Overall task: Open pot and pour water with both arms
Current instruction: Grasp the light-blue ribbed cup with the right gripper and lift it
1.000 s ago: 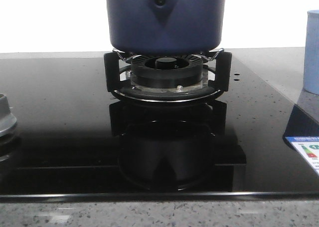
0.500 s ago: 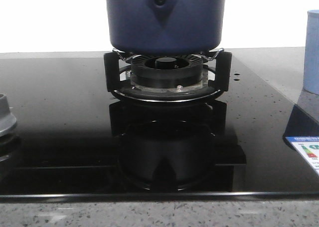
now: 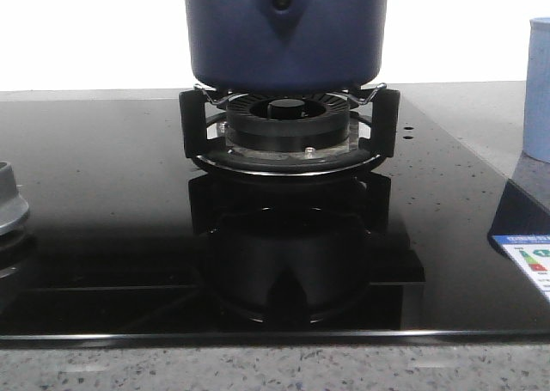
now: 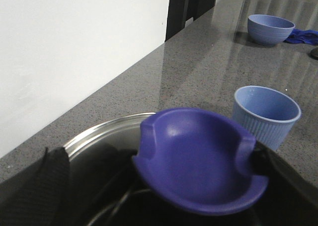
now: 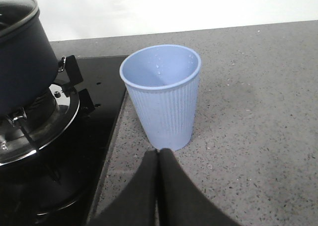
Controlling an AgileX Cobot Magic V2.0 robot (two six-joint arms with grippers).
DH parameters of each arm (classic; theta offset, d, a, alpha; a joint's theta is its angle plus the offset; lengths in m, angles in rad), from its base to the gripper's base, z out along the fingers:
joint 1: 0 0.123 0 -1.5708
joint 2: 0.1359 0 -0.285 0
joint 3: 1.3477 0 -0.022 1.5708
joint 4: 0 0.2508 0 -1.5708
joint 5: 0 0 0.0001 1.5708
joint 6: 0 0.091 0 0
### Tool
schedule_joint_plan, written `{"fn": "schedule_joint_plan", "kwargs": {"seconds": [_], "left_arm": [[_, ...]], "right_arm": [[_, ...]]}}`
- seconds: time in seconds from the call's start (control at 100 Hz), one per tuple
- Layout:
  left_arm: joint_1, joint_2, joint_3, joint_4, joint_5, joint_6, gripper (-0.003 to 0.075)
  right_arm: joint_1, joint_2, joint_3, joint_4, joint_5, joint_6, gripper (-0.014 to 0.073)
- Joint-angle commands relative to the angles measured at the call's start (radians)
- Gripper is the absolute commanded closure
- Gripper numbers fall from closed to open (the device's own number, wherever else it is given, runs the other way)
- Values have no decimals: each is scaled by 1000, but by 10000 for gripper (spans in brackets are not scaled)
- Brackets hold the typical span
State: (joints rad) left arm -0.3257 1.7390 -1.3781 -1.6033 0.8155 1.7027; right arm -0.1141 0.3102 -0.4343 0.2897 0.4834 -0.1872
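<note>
The dark navy pot (image 3: pixel 284 30) stands on the burner grate (image 3: pixel 288 129); it also shows in the right wrist view (image 5: pixel 22 62). Its lid has a steel rim (image 4: pixel 99 129) and a purple knob (image 4: pixel 198 156). My left gripper (image 4: pixel 159 156) is open around the knob: one finger (image 4: pixel 271 181) touches it, the other (image 4: pixel 47 181) stands apart. My right gripper (image 5: pixel 159 154) is shut and empty, just short of the pale blue cup (image 5: pixel 161 97) on the stone counter beside the hob. The cup also shows in the left wrist view (image 4: pixel 266 114).
The black glass hob (image 3: pixel 103 202) has a silver control knob at the far left and a label sticker (image 3: pixel 528 258) at the right. Further along the counter are a blue bowl (image 4: pixel 271 28) and a blue cloth (image 4: pixel 304 36).
In the front view the pot has shifted very slightly to the right and up. Nothing else has moved.
</note>
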Motion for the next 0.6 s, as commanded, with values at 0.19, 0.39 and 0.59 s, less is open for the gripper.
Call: {"fn": "schedule_joint_plan", "kwargs": {"seconds": [0.19,0.39,0.59], "left_arm": [[-5,-5,-64,-103,-11,3,95],[-14,-5,-64,-112,49,3,106],[-53,-5,-64,-114,63,3,150]], "right_arm": [[1,18,-38,0,-79,-13,657],[1,18,-38,0,-79,-13,657],[1,18,-38,0,-79,-13,657]]}}
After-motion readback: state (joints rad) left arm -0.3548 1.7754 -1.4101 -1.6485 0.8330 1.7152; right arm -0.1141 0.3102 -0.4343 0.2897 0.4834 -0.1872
